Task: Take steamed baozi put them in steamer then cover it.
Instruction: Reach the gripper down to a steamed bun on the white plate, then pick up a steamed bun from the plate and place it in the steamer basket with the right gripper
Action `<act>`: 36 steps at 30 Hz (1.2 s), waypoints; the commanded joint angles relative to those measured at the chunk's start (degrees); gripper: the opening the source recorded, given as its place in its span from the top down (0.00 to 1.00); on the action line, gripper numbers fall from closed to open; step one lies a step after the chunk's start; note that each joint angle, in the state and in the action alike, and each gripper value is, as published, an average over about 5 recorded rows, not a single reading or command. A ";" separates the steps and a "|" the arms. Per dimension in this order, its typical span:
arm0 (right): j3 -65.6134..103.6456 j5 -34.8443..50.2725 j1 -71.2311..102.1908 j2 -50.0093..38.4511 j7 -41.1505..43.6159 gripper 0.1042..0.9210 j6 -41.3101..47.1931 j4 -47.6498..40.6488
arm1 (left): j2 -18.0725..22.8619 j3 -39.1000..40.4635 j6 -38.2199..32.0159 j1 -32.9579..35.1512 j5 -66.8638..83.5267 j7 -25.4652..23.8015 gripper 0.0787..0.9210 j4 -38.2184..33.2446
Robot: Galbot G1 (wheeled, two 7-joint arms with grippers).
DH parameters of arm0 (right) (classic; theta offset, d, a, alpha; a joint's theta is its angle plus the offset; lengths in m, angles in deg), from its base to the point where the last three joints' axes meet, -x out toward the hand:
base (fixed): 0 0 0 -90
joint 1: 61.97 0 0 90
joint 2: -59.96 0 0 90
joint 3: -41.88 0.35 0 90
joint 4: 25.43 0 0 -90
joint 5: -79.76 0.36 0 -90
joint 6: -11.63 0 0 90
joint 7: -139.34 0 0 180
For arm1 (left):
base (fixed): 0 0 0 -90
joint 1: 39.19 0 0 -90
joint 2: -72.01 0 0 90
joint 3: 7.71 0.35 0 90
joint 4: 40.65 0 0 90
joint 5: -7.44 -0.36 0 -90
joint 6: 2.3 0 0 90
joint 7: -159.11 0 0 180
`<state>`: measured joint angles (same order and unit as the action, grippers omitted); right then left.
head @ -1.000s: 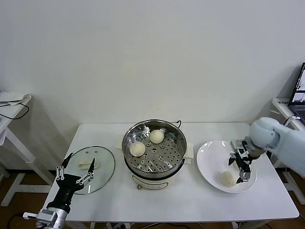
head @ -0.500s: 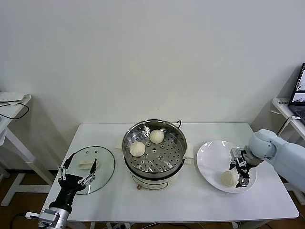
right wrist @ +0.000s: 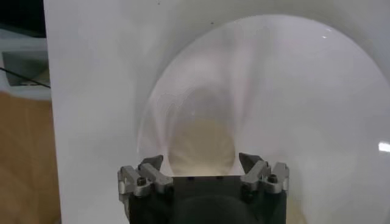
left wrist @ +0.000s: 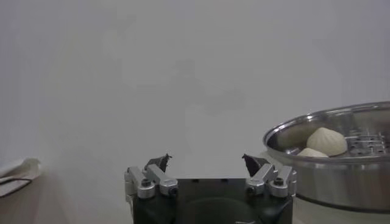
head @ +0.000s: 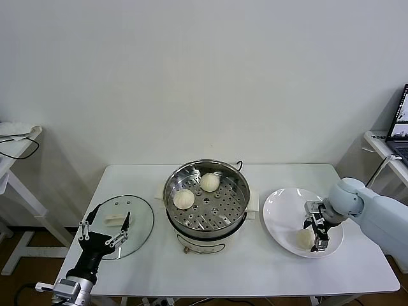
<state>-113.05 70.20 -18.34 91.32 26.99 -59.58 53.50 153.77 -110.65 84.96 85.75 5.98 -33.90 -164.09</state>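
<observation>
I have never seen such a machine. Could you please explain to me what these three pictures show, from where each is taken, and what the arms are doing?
This is a two-armed robot at a white table. The wide picture comes from its head camera, and the other two from cameras on its wrists. In the middle stands the steamer with two steamed baozi inside. A glass lid lies on the table to its left. On the right, the right gripper is open around one bun on a white plate; its wrist camera looks straight down on that bun. The left gripper waits open over the lid and holds nothing.
</observation>
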 commanded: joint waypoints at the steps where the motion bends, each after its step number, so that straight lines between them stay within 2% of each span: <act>1: 0.98 -0.32 1.07 0.49 -0.27 0.25 -0.05 -0.43 | -0.17 0.28 0.00 -0.07 -0.08 0.05 0.12 0.12; 11: -1.95 3.61 -4.93 -1.78 1.09 0.26 0.09 0.70 | -0.19 0.34 0.01 -0.10 -0.16 0.08 0.12 0.32; 20: -21.70 13.92 -34.71 -4.41 6.02 0.26 -1.08 3.62 | -0.34 0.72 0.14 -0.13 -0.27 0.16 0.12 0.20; 28: -40.59 19.82 -62.21 1.91 8.97 0.26 -6.85 4.84 | -0.73 0.37 0.19 -0.22 -0.22 0.12 0.12 0.50; 36: -44.29 22.20 -69.26 11.58 8.29 0.26 -17.57 4.51 | -0.73 -0.12 0.14 -0.21 -0.03 -0.08 0.12 0.45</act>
<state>-147.32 88.15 -71.81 95.59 34.38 -68.75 57.66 153.05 -110.65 85.11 85.56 5.91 -33.94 -163.61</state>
